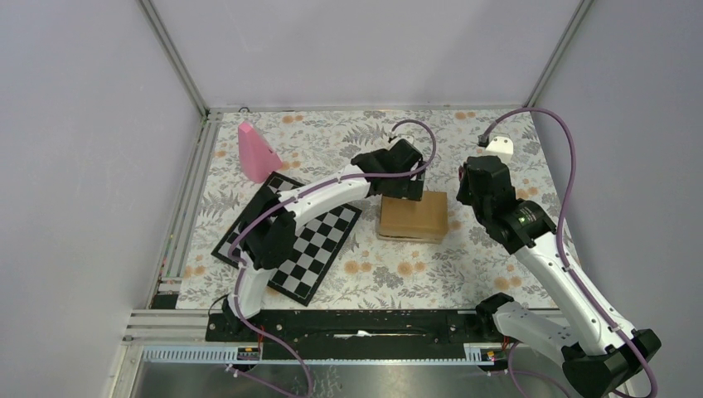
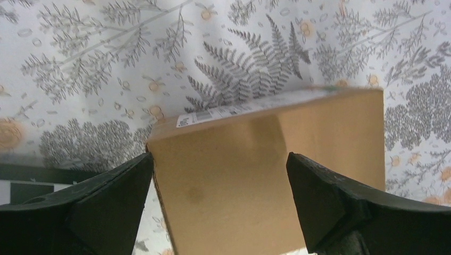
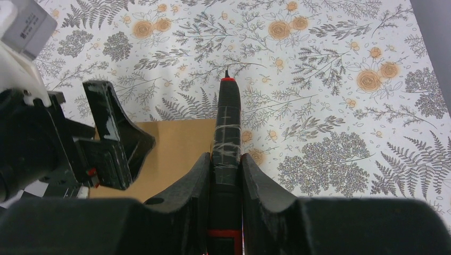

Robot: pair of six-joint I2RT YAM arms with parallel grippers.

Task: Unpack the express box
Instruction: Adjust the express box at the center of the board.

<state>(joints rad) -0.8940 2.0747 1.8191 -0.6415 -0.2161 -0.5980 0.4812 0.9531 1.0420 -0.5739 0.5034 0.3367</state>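
Observation:
The express box is a plain brown carton lying flat on the flowered cloth, with a white label strip along its far edge. My left gripper hovers at the box's far left corner, jaws wide open. In the left wrist view the box top fills the gap of the left gripper, one fingertip at the box's left edge. My right gripper is shut on a black, tape-wrapped cutter with a red tip pointing away, just right of the box.
A pink cone stands at the back left. A black-and-white chessboard lies left of the box, under the left arm. The small white object at the back right is the right arm's wrist camera mount. Grey walls enclose the table on three sides.

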